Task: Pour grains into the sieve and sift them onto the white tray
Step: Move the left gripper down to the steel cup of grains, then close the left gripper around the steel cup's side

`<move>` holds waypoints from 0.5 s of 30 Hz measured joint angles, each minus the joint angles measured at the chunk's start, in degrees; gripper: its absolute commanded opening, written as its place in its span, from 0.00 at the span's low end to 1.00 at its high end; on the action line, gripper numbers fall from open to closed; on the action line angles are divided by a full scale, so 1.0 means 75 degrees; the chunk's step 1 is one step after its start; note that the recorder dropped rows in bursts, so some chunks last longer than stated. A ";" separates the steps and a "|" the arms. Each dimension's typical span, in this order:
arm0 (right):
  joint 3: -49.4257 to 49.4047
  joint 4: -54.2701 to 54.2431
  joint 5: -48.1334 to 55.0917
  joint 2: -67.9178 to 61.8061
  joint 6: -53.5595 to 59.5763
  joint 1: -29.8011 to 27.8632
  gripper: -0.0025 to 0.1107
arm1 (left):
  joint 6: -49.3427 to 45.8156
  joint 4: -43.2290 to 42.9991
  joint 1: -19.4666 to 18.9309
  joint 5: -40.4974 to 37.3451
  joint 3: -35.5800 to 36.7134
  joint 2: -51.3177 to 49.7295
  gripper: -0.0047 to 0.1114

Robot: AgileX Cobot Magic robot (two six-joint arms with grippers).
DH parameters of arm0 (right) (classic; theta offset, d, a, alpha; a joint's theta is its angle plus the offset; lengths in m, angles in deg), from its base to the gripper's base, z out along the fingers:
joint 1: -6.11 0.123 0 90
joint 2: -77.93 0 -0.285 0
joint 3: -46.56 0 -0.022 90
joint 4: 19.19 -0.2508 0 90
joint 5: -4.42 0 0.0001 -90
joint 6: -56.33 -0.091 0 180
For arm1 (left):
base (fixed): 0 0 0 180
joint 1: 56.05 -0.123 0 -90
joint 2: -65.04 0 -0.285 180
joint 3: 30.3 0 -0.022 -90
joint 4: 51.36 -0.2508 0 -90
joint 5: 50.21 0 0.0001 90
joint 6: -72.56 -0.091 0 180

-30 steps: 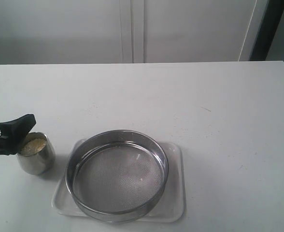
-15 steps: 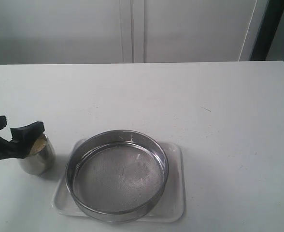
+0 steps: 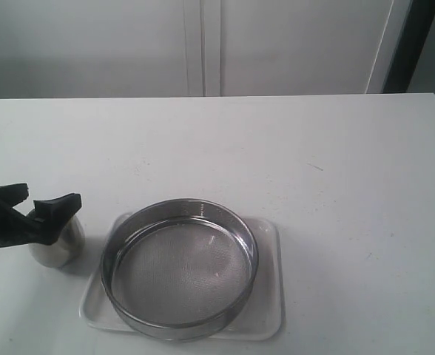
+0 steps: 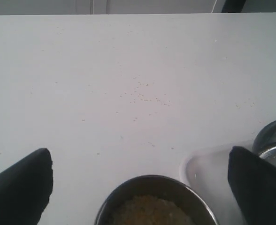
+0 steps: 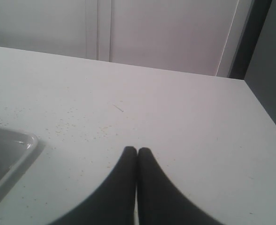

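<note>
Just now slid forward to straddle the steel cup (image 3: 58, 244) of grains (image 4: 149, 208) with the left end effector (image 3: 51, 194) spread wide, ready to close for pouring.

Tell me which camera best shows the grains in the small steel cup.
Left wrist view: it looks down into the small round steel cup, the yellowish grains framed by the open left hand. Exterior view: the hand hides the cup's mouth, no grains seen. Right wrist view: no cup.
</note>
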 measured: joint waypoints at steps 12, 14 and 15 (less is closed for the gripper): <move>0.0000 0.0049 -0.0018 0.0000 0.0000 0.0000 0.02 | -0.0019 -0.0226 0.0020 0.0002 -0.0493 -0.0612 0.95; 0.0000 0.0049 -0.0018 0.0000 0.0000 0.0000 0.02 | -0.0019 -0.0257 0.0070 -0.0029 -0.0554 -0.0681 0.95; 0.0000 0.0049 -0.0018 0.0000 0.0000 0.0000 0.02 | -0.0050 -0.0257 0.0132 -0.0044 -0.0561 -0.0706 0.95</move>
